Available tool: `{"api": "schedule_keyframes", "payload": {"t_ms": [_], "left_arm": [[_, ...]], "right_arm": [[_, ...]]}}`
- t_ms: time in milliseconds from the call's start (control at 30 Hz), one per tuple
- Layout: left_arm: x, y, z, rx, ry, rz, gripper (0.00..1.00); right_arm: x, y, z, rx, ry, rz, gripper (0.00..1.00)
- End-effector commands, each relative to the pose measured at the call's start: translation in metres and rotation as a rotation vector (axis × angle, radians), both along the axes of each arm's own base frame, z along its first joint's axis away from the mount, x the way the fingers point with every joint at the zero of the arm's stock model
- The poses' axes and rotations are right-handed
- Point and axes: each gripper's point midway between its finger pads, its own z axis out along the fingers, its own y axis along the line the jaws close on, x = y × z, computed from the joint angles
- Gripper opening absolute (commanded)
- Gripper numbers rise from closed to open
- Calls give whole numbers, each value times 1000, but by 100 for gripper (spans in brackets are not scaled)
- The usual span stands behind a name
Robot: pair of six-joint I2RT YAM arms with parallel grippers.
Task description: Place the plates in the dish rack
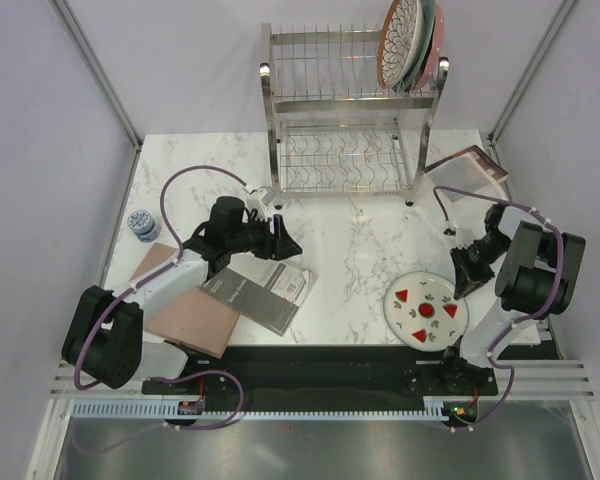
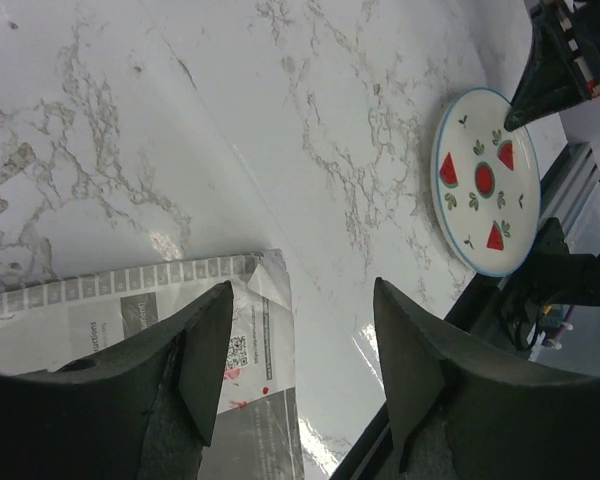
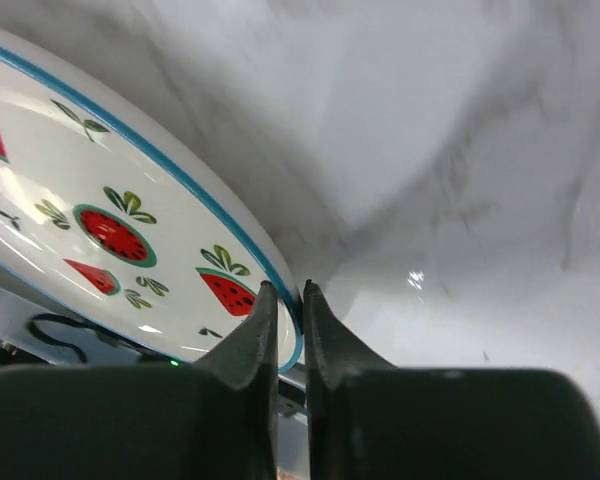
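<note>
The white plate with red fruit and a blue rim (image 1: pixel 427 310) lies on the marble near the front right. It also shows in the left wrist view (image 2: pixel 485 195) and the right wrist view (image 3: pixel 100 200). My right gripper (image 1: pixel 468 278) is shut on the plate's right rim (image 3: pixel 288 300). The dish rack (image 1: pixel 330 103) stands at the back. Three plates stand in its upper right slots: petal-patterned (image 1: pixel 398 42), grey-green (image 1: pixel 421 55) and pink (image 1: pixel 437 58). My left gripper (image 1: pixel 286 243) is open and empty (image 2: pixel 300 300) over the booklet's corner.
A dark grey booklet (image 1: pixel 258 290) lies partly on a flat brown board (image 1: pixel 190 310) at the front left. A small blue-and-white jar (image 1: pixel 143 224) stands at the left edge. A second booklet (image 1: pixel 470 172) lies right of the rack. A black strip runs along the near edge.
</note>
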Motion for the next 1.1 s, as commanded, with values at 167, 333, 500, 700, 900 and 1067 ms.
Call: {"api": "schedule_keyframes", "payload": {"t_ms": [167,333,500,700,900,1067], "left_arm": [[-15,-10,4,-105,53,-28,65],[-17,-19,-4,-127,77,-59,66],[-14,-35,-12,-155,106,-101,66],[-15,-58,-38,-154,167,-147,63],[-5,-73,-54,-151,184,-151,63],[1,-78,-69,-120,192,-151,63]], "right_arm": [[106,95,9,97,-148,-21,2],[141,140,6,115,-187,37,1],[159,155,-2,82,-214,42,18],[149,149,-2,42,-215,11,52],[109,158,-1,95,-170,-68,57],[84,167,-1,147,-143,-132,57]]}}
